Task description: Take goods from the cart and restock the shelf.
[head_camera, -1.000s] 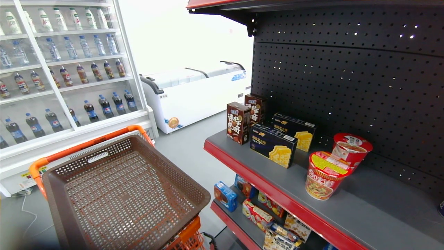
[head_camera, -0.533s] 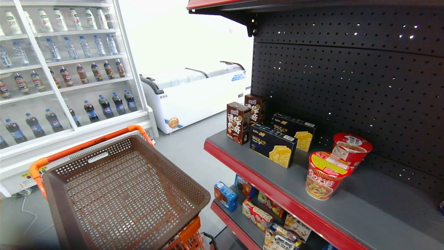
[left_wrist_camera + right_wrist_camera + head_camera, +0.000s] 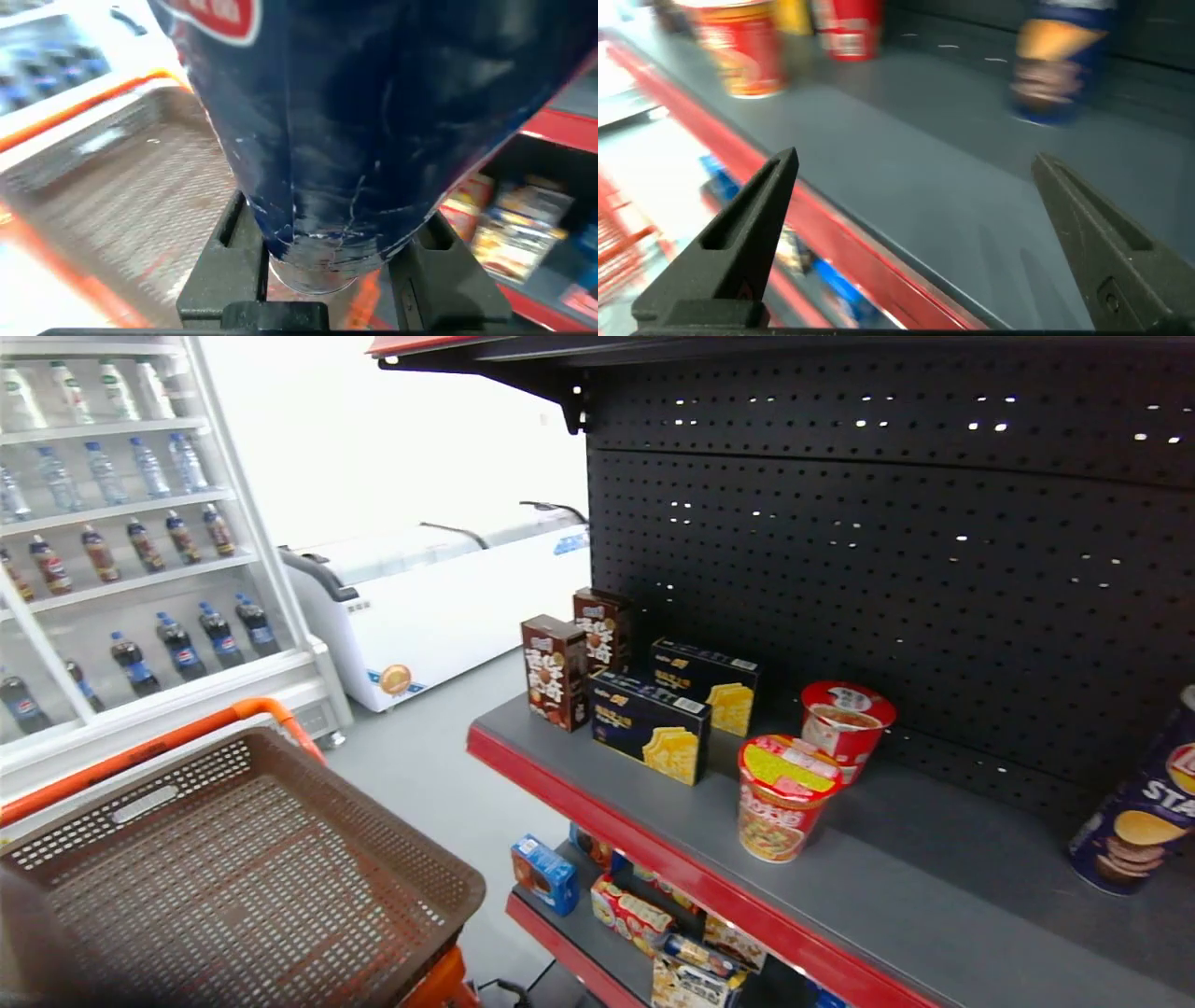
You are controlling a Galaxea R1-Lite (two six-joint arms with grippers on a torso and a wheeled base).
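Left gripper [image 3: 322, 269] clamped on a dark blue chip can [image 3: 374, 121], held between cart basket [image 3: 121, 177] and shelf [image 3: 570, 126]; its length runs toward the wrist camera, metal end nearest the gripper. Right gripper [image 3: 913, 159] spread apart over the shelf. Head camera has swung right.

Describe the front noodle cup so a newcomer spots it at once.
On the grey shelf before the black pegboard, two noodle cups stand right of the dark blue boxes. The front cup is nearer the red edge. Its lid is yellow; the rear cup has a red rim.
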